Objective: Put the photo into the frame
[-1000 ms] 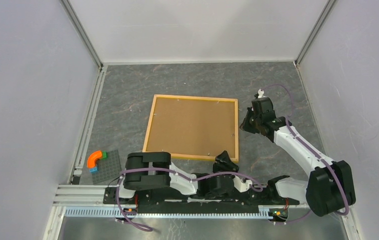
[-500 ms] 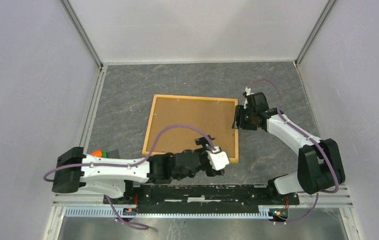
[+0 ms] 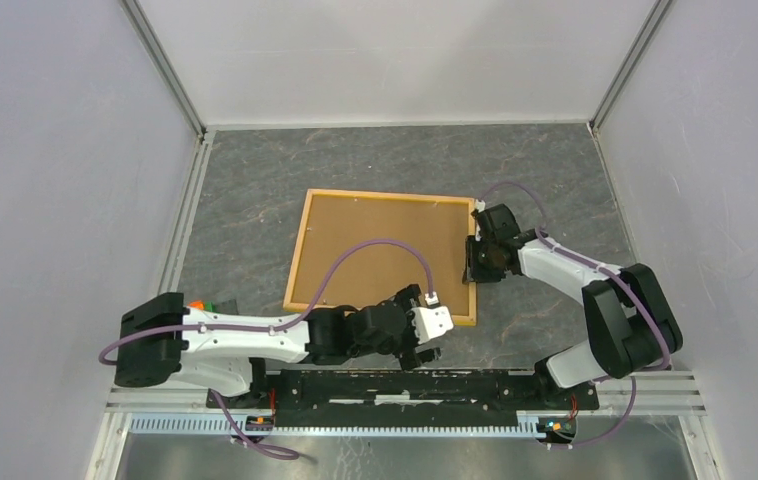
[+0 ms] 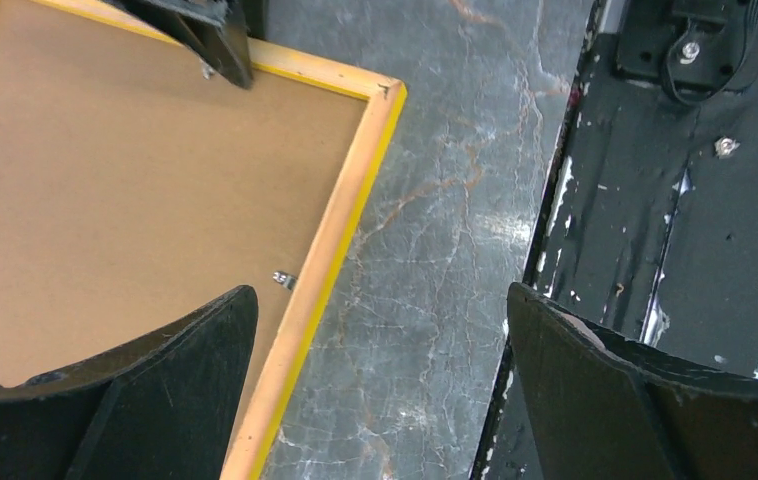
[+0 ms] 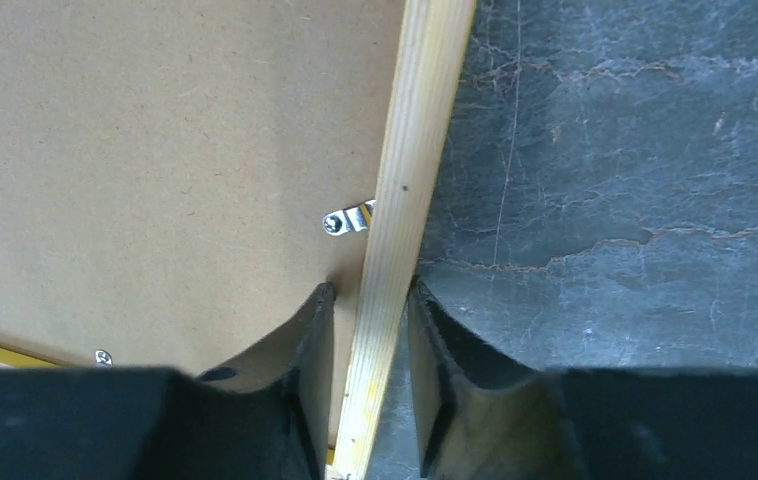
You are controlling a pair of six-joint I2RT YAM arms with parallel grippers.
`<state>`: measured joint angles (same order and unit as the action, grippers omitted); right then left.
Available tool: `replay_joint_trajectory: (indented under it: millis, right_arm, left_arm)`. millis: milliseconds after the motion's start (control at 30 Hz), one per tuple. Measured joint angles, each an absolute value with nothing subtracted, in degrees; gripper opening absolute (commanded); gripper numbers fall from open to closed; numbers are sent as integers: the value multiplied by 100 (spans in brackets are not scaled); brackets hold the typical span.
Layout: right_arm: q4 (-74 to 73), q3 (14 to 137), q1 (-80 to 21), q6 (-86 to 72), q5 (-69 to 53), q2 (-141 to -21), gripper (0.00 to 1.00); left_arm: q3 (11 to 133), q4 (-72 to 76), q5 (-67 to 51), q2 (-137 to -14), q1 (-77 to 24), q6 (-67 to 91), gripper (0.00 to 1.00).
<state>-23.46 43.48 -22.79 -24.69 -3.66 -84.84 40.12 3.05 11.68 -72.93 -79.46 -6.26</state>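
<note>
The orange-yellow frame (image 3: 297, 255) lies face down on the grey table with the brown backing panel (image 3: 385, 250) set in it. The photo is not in view. My right gripper (image 3: 475, 262) straddles the frame's right rail (image 5: 415, 150). One finger (image 5: 315, 340) rests on the panel (image 5: 155, 150) a small gap from the rail, and the other touches the rail's outer side. My left gripper (image 3: 433, 340) is wide open and empty above the frame's near right corner. In the left wrist view the rail runs down by the left finger.
Small metal tabs (image 5: 347, 219) hold the panel at the rail, and one shows in the left wrist view (image 4: 282, 279). Orange, green and blue blocks (image 3: 200, 318) sit on a dark plate at the near left. The black base rail (image 4: 655, 200) runs along the near edge. Walls enclose the table.
My left arm rose and turned its gripper above the frame's near right corner. My right gripper moved left and nearer, coming down astride the right rail. The frame has not moved.
</note>
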Motion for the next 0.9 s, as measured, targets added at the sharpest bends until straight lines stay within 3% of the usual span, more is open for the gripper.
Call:
replay_joint_trajectory:
  millis: [133,367,733,900]
  right_arm:
    - [-2228,4248,-2276,-2617,-276,-8381,0]
    - [-2355,4224,-2338,-2947,32,-8254,0]
    - [-3592,4593,-2342,-3304,303,-7507,0]
    - [-3758,4611,-2342,-3441,222,-7328,0]
  left_arm:
    - [4121,189,1118,-7583,-7946,-600,100]
    - [4963,-349,1273,-8530,-8051,-687,100]
    - [5677,-709,2926,-10119,-8794,-1885,100]
    - [5664,97,4185,-10512,-8858,-2545,88]
